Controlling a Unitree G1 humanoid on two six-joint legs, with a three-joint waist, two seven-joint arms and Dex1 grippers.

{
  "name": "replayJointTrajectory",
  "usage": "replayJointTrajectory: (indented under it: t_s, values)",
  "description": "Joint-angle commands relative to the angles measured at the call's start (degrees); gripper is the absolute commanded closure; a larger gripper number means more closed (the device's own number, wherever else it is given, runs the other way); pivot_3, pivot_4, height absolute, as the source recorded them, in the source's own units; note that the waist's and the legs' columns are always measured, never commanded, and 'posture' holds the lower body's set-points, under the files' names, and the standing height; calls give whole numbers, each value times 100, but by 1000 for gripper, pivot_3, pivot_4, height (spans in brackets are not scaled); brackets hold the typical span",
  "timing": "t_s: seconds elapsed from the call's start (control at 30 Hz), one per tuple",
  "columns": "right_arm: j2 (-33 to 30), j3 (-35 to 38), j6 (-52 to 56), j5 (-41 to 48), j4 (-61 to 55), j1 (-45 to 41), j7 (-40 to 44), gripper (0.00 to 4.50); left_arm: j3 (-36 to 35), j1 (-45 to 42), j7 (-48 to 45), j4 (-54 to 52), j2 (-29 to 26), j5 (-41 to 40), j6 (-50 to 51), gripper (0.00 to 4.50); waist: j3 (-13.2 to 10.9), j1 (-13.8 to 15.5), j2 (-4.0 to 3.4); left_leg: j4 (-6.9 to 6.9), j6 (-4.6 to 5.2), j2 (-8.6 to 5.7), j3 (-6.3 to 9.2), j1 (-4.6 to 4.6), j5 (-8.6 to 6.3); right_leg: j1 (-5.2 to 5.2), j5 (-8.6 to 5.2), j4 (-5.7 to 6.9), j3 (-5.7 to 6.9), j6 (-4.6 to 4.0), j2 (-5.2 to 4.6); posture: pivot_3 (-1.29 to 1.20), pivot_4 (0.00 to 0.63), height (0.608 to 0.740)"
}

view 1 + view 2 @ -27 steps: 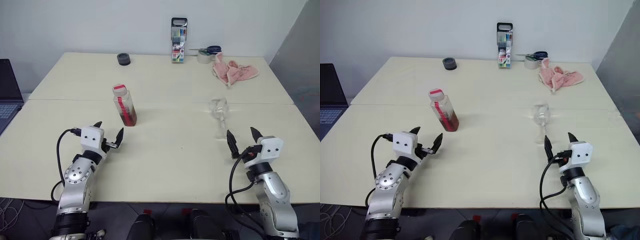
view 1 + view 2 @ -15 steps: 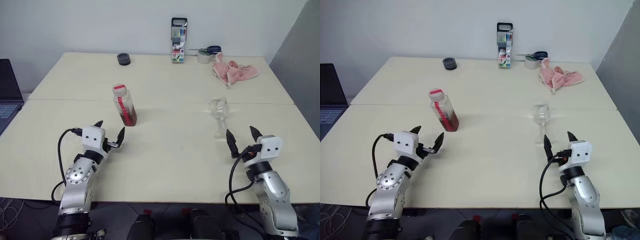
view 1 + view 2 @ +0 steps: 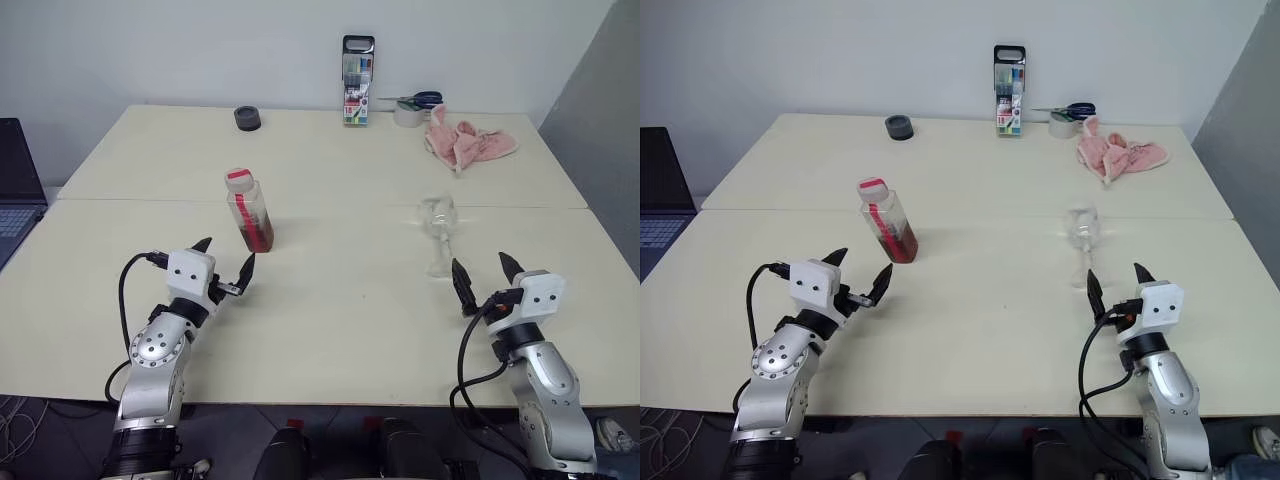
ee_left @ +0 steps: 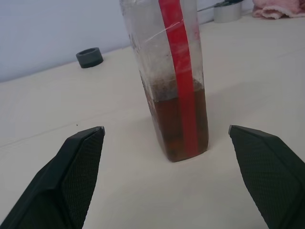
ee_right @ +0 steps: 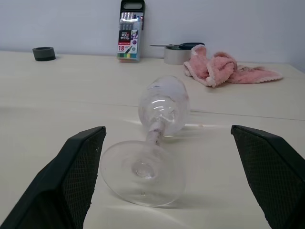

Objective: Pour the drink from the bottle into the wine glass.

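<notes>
The bottle (image 3: pixel 248 212) stands upright left of the table's middle. It has a whitish cap with red tape across it and a red label strip, and the amber drink (image 4: pixel 164 119) fills its lower part. My left gripper (image 3: pixel 227 255) is open just short of it, with the bottle centred between the fingers in the left wrist view and not touched. The clear wine glass (image 3: pixel 437 222) lies on its side on the right, its round foot (image 5: pixel 143 171) turned toward my right gripper (image 3: pixel 481 268). That gripper is open a little short of the foot and holds nothing.
Along the far edge are a black round lid (image 3: pixel 247 118), an upright marker case (image 3: pixel 357 80), a tape roll (image 3: pixel 408 114) with scissors (image 3: pixel 420 99), and a pink cloth (image 3: pixel 468 142). A laptop (image 3: pixel 15 190) sits beyond the table's left side.
My left gripper has edged slightly forward toward the bottle. The right gripper, the bottle and the glass have stayed put.
</notes>
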State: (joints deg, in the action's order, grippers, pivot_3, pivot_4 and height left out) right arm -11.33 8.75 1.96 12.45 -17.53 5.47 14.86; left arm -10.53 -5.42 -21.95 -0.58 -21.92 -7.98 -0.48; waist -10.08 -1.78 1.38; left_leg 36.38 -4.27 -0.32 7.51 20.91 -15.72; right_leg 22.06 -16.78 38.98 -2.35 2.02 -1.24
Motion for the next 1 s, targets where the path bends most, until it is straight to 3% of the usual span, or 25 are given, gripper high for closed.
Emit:
replayJointTrajectory:
  t_s: [0.03, 0.3, 0.5, 0.7, 1.0]
  values:
    - [-26, -2, -134, -3, -97, -74, 22, 0, -22, -6, -94, -283, -91, -99, 56, 39, 0, 0, 0, 0, 0, 0, 0, 0, 0, 0, 0, 0, 0, 0, 0, 0, 150, 740]
    - [-185, -109, -34, 121, -228, -144, 322, 0, -100, -96, -127, -331, -4, -431, 278, 39, -1, 0, -1, 0, 0, 0, 0, 0, 0, 0, 0, 0, 0, 0, 0, 0, 150, 740]
    - [-1150, -602, 1277, 1137, -1244, -515, 1499, 0, 113, -471, 349, -436, 194, -189, 808, 39, -4, -3, -4, 1, 1, -1, 0, 0, 0, 0, 0, 0, 0, 1, 1, 0, 150, 740]
    - [-1938, -595, 2540, 2152, -1782, -1130, 1965, 0, 274, -1087, 643, -597, 304, -139, 1518, 39, -4, 7, -1, 4, 1, -3, 7, 3, 0, -5, 0, -2, 7, 1, 1, 0, 150, 740]
    - [-2169, -618, 2680, 2415, -1876, -1135, 2319, 0, 235, -1565, 906, -419, 308, -110, 1843, 39, -5, 6, 0, 2, 1, -4, 3, 4, 0, -3, 0, -4, 5, 2, 0, 0, 150, 740]
